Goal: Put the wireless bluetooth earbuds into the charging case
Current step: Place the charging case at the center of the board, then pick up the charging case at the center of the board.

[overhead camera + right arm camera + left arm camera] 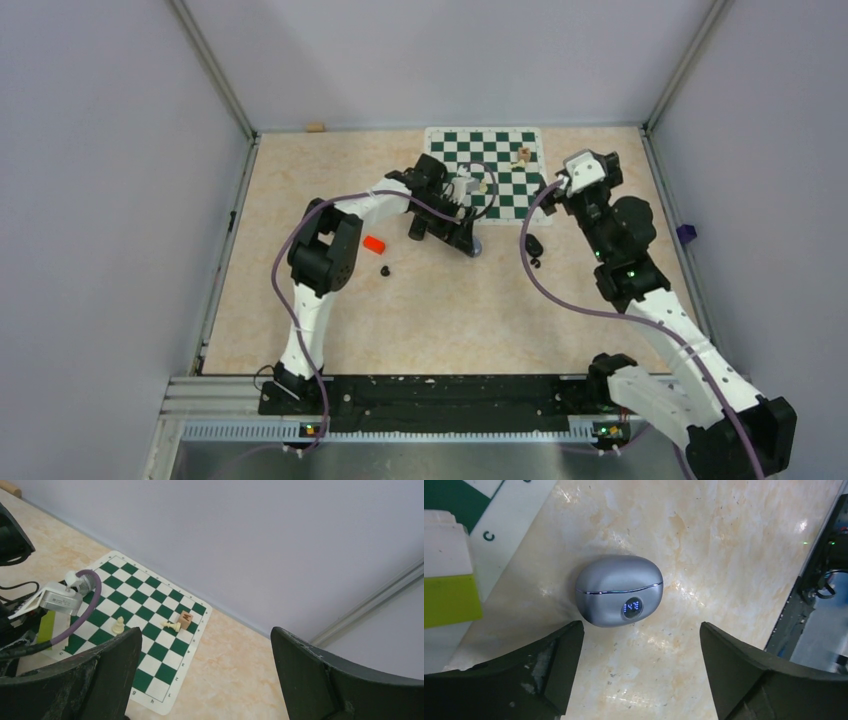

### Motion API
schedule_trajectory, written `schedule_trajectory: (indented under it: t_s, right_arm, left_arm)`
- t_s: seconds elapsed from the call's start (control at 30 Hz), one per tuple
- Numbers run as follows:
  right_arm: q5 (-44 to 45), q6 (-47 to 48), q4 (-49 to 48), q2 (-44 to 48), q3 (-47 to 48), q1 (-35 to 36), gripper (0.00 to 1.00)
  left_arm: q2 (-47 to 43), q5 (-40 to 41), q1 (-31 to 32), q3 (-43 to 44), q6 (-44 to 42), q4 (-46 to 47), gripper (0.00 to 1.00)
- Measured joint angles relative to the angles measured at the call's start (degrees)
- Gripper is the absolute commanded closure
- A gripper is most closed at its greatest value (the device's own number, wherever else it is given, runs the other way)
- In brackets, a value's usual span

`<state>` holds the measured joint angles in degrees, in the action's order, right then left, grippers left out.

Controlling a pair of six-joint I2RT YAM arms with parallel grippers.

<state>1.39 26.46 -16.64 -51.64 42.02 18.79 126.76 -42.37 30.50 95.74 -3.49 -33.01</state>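
Left wrist view: the left gripper (pixel 641 632) has its two dark fingers spread apart and holds nothing. Just beyond the fingertips, in line with the gap and touching neither, the charging case (pixel 619 590) lies on the pale marbled bench (pixel 704 540). It is a rounded silver-grey pod with its lid shut and a small blue lit display on its front. Left of it is the corner of a green and white chessboard mat (pixel 484 510).

From the top camera, a tiny black earbud (pixel 385 271) lies on the bench to the left of the case, well apart from it and near a small red block (pixel 374 243). A second tiny black earbud (pixel 536 263) lies to the right of the case, just beside a larger black oval object (pixel 535 244).

The right gripper (pixel 206 635) is also spread wide and empty. It is raised and faces the chessboard mat, where a pale chess piece (pixel 118 625) stands upright.
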Motion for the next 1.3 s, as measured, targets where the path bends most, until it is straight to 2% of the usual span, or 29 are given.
schedule_trajectory:
  t_s: [0.27,0.4,0.6,0.73,0.83,0.97,1.13,1.3]
  right_arm:
    - [1.0,4.1,4.6,3.9,-2.4,-0.2,0.01]
    - [-0.8,3.5,7.1,1.7,-4.7,-0.7,0.01]
    - [-8.7,-0.3,12.7,-8.9,-4.0,-4.4,0.04]
    - [-17.2,-4.3,19.1,-19.1,3.4,-10.5,0.15]
    - [-21.1,-7.3,21.8,-27.0,10.8,-14.8,0.18]
    - [-22.3,-9.3,23.3,-34.6,13.9,-16.4,0.24]
    - [-23.1,-11.1,28.2,-43.5,15.1,-16.3,0.27]
    - [-22.8,-12.2,30.2,-46.2,15.5,-15.5,0.3]
  left_arm:
    - [-2.1,1.3,0.2,-0.4,-4.1,-3.2,0.01]
    - [-6.6,1.2,-0.2,-1.9,-7.8,-6.5,0.01]
    - [-19.3,-0.8,-2.7,-2.5,-13.8,-11.8,0.01]
    - [-28.5,-1.8,-7.3,-2.5,-17.7,-15.7,0.01]
    - [-33.3,-2.0,-11.6,-2.6,-18.6,-17.3,0.01]
    - [-36.7,-1.4,-15.4,-4.5,-20.5,-18.7,0.01]
    - [-37.6,-1.6,-15.2,-8.2,-22.3,-19.8,0.01]
    - [-38.0,-2.2,-15.1,-11.2,-22.4,-19.4,0.01]
